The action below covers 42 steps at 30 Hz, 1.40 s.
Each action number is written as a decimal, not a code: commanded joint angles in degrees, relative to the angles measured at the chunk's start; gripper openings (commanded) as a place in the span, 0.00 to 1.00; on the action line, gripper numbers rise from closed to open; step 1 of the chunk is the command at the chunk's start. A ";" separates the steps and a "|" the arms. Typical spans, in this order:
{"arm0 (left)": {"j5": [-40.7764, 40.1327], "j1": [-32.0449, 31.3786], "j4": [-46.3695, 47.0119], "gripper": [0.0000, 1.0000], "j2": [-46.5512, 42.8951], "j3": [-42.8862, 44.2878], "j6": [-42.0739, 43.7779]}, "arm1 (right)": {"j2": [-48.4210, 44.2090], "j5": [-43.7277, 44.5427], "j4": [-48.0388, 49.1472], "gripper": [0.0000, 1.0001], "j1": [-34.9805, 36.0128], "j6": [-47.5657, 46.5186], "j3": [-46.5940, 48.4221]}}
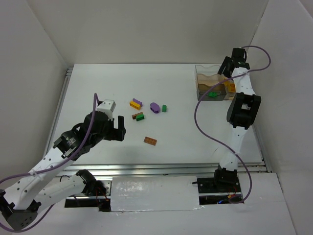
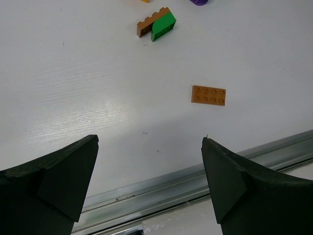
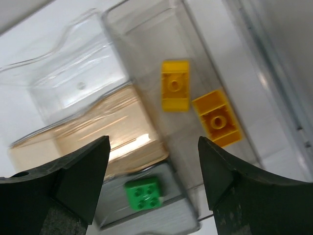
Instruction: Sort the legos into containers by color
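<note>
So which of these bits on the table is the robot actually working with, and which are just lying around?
Part of the job: yellow-purple stack, purple brick, green brick, brown-green pair, brown plate, clear divided box with two yellow bricks and a sorted green brick inside.

Just there: purple cables, metal rail, shiny white sheet by the arm bases.

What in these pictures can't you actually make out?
- Top view: the right arm crosses the container's right side, so most of what lies there is hidden.
- Left wrist view: the purple brick is cut off by the top edge, and only a sliver shows, so its shape is unknown.
- Right wrist view: the tan compartment is blurred and glary, so it is unclear whether it holds bricks.
</note>
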 commanded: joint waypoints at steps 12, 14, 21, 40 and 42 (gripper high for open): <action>-10.05 9.71 -0.80 1.00 2.56 1.66 -4.79 | -23.52 -1.57 -0.27 0.86 33.36 13.10 -19.27; -8.46 12.42 -1.15 0.99 5.54 3.23 -5.93 | -29.31 -3.26 1.93 0.86 36.17 15.81 -24.39; -0.72 15.43 5.34 1.00 16.17 6.84 -23.38 | -57.40 1.47 6.08 0.91 42.77 22.06 -48.12; -17.33 9.89 -13.63 0.99 78.14 57.55 -45.40 | -91.47 -3.96 1.76 0.96 45.59 24.10 -72.40; -17.86 9.98 -13.37 1.00 80.60 59.31 -45.57 | -92.44 -4.75 1.76 0.96 45.67 23.48 -72.84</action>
